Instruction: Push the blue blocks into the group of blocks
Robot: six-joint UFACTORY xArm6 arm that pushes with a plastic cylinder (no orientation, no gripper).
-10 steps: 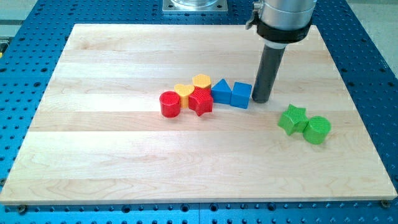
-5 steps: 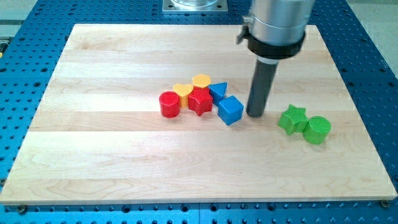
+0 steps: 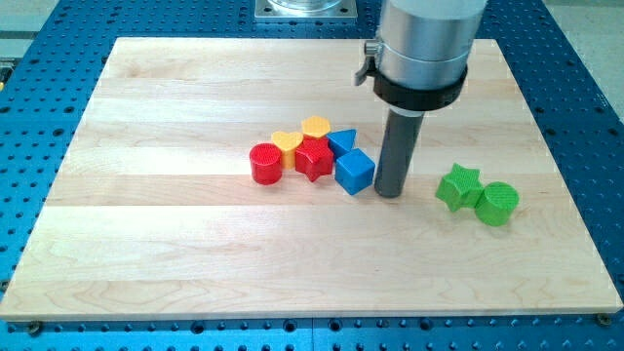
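Note:
A blue cube [image 3: 355, 172] sits turned at an angle, against the red star [image 3: 314, 158] and below a blue triangle [image 3: 341, 142]. The triangle leans on the red star and the yellow blocks [image 3: 316, 128], [image 3: 286, 143]. A red cylinder [image 3: 265, 163] ends the group at the view's left. My tip [image 3: 389, 192] stands right beside the blue cube, on its right side, touching or nearly touching it.
A green star [image 3: 458, 186] and a green cylinder [image 3: 497, 203] sit together at the view's right of my tip. The wooden board [image 3: 195, 253] lies on a blue perforated table.
My tip moved toward the viewer and to the view's left. The blue cube turned and slid left against the red star. The blue triangle was pressed in behind it toward the yellow blocks.

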